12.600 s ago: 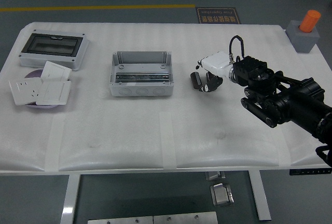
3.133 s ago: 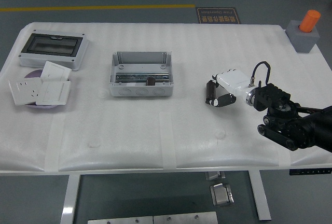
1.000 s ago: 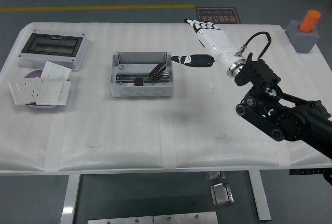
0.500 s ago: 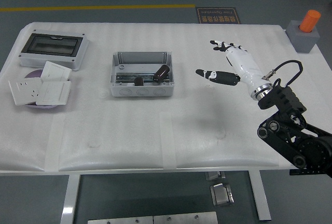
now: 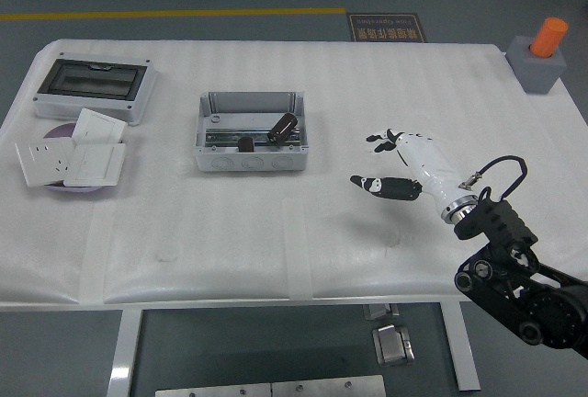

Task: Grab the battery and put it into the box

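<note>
Since half a second ago the right hand (image 5: 401, 167) has come back from the middle of the table toward the near right side, and it is lower in the picture; the box and the things in it have kept their places. On the far left lies a grey enclosure with a dark window (image 5: 92, 86); just in front of it white switch plates (image 5: 73, 158) lie piled on a purple disc (image 5: 57, 133). In the middle stands the grey box (image 5: 248, 130), open at the top; inside it a battery (image 5: 282, 127) lies tilted against the right part, and a second, smaller dark cylinder (image 5: 246, 143) is beside it to the left. To the right, well apart from the box, the right hand hovers over the white table (image 5: 230, 222) with fingers spread and holding nothing. At the far right corner an orange cylinder (image 5: 551, 37) stands on a grey block (image 5: 538, 68).
</note>
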